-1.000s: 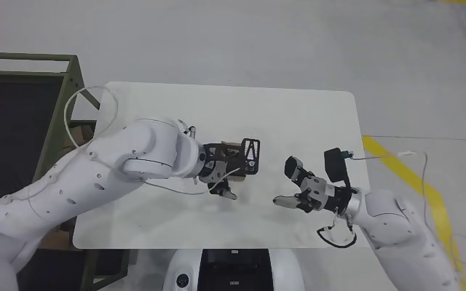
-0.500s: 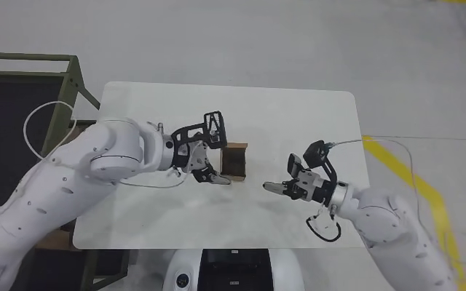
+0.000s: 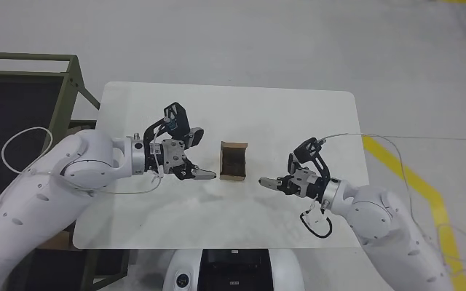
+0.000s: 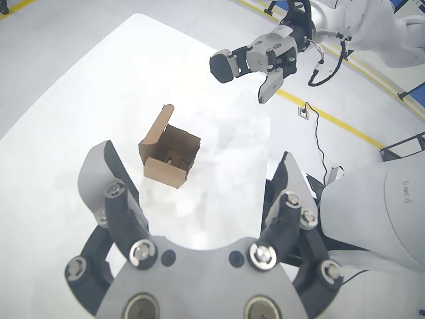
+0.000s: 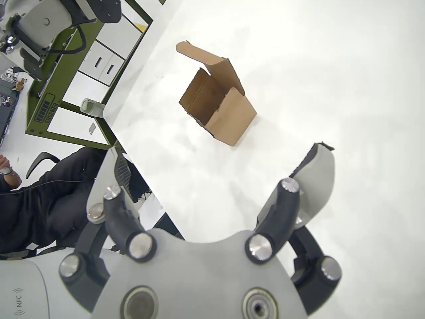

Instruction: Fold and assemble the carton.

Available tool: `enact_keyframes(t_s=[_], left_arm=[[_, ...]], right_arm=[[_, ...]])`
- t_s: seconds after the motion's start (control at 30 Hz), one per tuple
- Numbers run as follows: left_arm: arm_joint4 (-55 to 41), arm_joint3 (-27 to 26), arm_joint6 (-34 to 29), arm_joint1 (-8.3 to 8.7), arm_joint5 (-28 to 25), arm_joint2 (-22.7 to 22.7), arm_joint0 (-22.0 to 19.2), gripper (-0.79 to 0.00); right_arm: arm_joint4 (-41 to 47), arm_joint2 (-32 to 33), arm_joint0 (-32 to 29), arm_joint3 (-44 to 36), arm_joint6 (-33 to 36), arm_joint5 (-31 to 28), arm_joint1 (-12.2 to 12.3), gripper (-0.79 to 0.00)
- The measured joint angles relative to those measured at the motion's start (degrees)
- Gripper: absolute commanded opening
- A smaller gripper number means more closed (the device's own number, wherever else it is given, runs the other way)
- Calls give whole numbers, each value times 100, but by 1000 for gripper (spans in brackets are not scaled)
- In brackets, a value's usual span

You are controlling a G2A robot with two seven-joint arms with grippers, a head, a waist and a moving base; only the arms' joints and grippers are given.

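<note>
- the carton [image 3: 234, 160] sits upright near the middle of the table [image 3: 306, 116], touched by neither gripper. its body is squared up and its mouth is open.
- in the left wrist view one lid flap [image 4: 160, 124] stands up from the far wall, not folded over.
- the left gripper [image 3: 199, 156] hangs just off the carton at its 9 o'clock, jaws spread wide and holding nothing.
- the right gripper [image 3: 282, 173] is at the carton's 4 o'clock, a little farther off, also spread and empty.
- judged step: the box looks erected and set down, so closing the top is what remains.
- the next move likely calls for one gripper to steady a side wall while the other pushes the standing flap down over the mouth. the card looks light, so an unbraced push may slide or tip it.
- a green rack [image 3: 44, 80] stands beyond the table edge at 9 o'clock, well apart. nothing lies between either gripper and the carton.
</note>
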Motion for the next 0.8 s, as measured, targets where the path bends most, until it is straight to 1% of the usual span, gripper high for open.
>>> enact_keyframes(t_s=[0.2,0.3,0.4,0.47,0.53,0.67,0.8], left_arm=[[-1,5,4,-2,6,1,3,0],[-74,135,152,-31,89,25,91,0],[-107,309,177,-64,366,38,151,0],[-63,330,152,-79,511,38,200,0],[-54,351,148,-84,651,-9,261,0],[9,346,139,-78,951,-138,430,0],[69,332,91,-73,1257,-247,618,0]], right_arm=[[-1,-2,-2,3,0,5,0,0],[-102,-31,-3,20,123,146,-1,0],[-237,-91,118,29,383,546,-15,0],[-447,-211,251,16,440,935,-44,0],[-687,-412,390,-14,456,1163,-80,0],[-992,-728,617,33,361,1329,-149,0],[-995,-845,743,108,238,1374,-195,0]])
